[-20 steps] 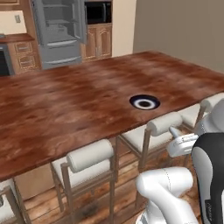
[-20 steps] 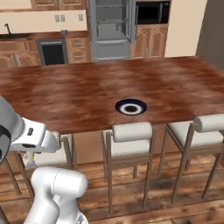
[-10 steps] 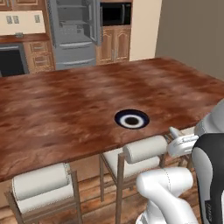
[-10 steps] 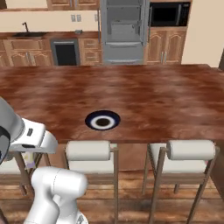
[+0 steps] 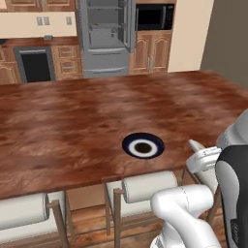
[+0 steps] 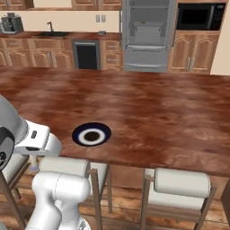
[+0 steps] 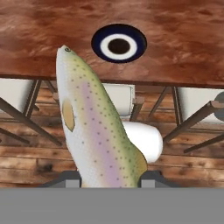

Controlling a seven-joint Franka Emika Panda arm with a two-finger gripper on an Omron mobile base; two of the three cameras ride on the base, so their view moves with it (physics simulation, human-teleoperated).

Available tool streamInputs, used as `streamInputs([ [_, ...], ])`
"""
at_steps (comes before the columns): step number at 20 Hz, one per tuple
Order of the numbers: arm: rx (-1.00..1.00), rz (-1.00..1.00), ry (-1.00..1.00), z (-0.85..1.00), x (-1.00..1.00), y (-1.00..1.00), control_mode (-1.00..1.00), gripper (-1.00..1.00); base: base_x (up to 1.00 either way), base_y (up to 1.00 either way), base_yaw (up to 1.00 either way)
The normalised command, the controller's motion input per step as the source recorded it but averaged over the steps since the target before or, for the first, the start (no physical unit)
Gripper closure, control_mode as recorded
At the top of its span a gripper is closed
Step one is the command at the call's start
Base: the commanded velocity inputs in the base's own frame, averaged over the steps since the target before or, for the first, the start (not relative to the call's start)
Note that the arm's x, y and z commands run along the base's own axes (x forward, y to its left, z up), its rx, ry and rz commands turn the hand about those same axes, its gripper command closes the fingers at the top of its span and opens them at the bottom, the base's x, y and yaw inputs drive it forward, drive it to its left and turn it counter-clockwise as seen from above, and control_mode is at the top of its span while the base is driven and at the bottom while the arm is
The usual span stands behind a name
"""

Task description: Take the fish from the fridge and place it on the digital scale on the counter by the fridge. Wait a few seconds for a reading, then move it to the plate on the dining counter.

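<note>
My gripper (image 7: 109, 180) is shut on the fish (image 7: 92, 127), a pale speckled body with a pinkish stripe that stands up between the two fingertips, head toward the plate. The plate (image 7: 98, 41), round with a navy rim and white ring, lies bare near the front edge of the dining counter (image 7: 175, 52). It also shows as the plate (image 5: 130, 143) and the plate (image 6: 78, 134) on the dining counter (image 5: 72, 116). My hand is held off the counter's near edge, over the stools. Far behind, the fridge (image 5: 106, 36) stands with its shelves showing.
White-cushioned stools (image 5: 145, 186) (image 6: 182, 182) line the near side under the slab. The back counter (image 6: 54, 35) with wooden cabinets, a dark oven (image 6: 86, 56) and a small grey box (image 6: 102, 32) beside the fridge (image 6: 148, 33) lies beyond the slab. A microwave (image 6: 197, 15) sits to the fridge's right.
The whole picture has shifted, so the base has driven along the dining counter. The plate now sits lower in both base views. The fish stays in the shut gripper.
</note>
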Motion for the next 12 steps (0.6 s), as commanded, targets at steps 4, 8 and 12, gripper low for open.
streamInputs([
  [4,0.00,0.00,0.00,0.00,0.00,0.00,1.00,1.00,0.98,-0.16,0.02],
  [8,0.00,0.00,0.00,0.00,0.00,0.00,1.00,1.00,0.17,-0.11,0.01],
  [12,0.00,0.00,0.00,0.00,0.00,0.00,1.00,1.00,0.00,0.00,0.00],
])
